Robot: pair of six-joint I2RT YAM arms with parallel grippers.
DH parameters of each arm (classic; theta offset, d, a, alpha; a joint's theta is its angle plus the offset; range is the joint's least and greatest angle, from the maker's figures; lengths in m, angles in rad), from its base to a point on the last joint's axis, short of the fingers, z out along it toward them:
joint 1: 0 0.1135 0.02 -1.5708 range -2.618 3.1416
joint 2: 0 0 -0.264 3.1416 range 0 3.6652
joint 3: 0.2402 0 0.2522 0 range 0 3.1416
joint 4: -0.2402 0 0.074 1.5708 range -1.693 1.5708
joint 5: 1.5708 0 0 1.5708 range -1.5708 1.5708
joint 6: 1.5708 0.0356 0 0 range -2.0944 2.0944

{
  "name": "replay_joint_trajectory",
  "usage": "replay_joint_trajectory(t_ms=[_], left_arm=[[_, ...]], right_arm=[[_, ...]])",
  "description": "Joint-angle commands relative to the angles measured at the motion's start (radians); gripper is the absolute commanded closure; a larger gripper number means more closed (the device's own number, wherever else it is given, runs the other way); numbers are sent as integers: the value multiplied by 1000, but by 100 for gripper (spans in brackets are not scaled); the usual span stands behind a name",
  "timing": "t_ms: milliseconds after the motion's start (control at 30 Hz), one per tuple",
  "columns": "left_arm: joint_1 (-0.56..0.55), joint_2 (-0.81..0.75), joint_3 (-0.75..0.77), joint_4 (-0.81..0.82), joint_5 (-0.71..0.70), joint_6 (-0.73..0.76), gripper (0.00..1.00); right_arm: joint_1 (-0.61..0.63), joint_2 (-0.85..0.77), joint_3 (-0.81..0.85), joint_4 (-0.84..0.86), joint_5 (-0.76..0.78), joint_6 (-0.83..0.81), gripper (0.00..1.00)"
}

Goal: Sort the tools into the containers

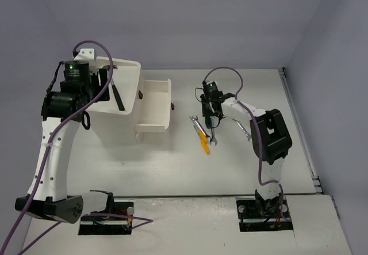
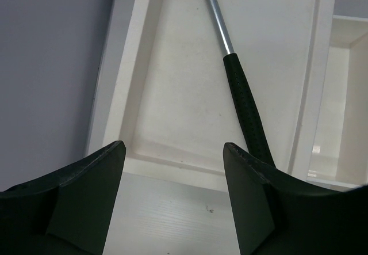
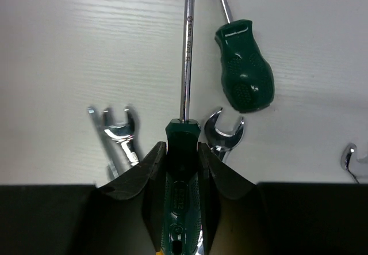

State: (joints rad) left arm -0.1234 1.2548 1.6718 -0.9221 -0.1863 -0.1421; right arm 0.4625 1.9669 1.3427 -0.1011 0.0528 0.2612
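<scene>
White table (image 1: 172, 168) under everything. At its far left, tall white cabinet (image 1: 115, 128), landmark for the rest. On top of the cabinet, shallow rimmed top tray (image 2: 184, 94). Drawn out from the cabinet's right side, white drawer (image 1: 155, 102), with a small dark-red handle on its outer face.

Left arm (image 1: 52, 151) rising in front of the cabinet's left edge. Left gripper (image 2: 172, 148) above the cabinet's tray, fingers wide apart. Right arm (image 1: 270, 140) well to the right of the cabinet, reaching back toward it.

Hammer (image 2: 244, 105) flat in the cabinet's top tray, steel head toward the far end, black handle slanting to the tray's near right corner.

Right gripper (image 3: 181, 147) to the right of the cabinet, past the open drawer, clamped on the handle of the long green-handled screwdriver (image 3: 187, 53), pads pressed against both sides, bare shaft straight out ahead. Lifted or resting on the table: cannot tell.

Yellow-handled screwdriver (image 1: 204, 144) on the table right of the cabinet, just beyond the drawer. Stubby green screwdriver (image 3: 244, 76) in the same cluster, just beside the long one's shaft.

Silver wrenches (image 1: 197, 124) on the table right of the cabinet: the first closest to the drawer, a second wrench (image 1: 211, 140) a little farther out, a third wrench (image 1: 242, 129) farthest from the cabinet.
</scene>
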Motion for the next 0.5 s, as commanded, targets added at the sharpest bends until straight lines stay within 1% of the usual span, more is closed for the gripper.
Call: replay_joint_trajectory(t_ms=[0, 100, 267, 400, 467], left_arm=[[-5, -20, 31, 25, -30, -5, 35], [-7, -13, 44, 23, -46, -9, 35], [-10, -4, 71, 19, -48, -15, 35], [-15, -1, 66, 19, -44, -19, 35], [-15, 0, 61, 19, -47, -17, 35]], right_arm=[[66, -231, 155, 26, 9, 82, 100], [118, -246, 230, 53, -7, 160, 100], [198, -206, 276, 171, -37, 303, 100], [236, -111, 314, 256, -74, 364, 99], [255, -62, 350, 266, -75, 383, 95]])
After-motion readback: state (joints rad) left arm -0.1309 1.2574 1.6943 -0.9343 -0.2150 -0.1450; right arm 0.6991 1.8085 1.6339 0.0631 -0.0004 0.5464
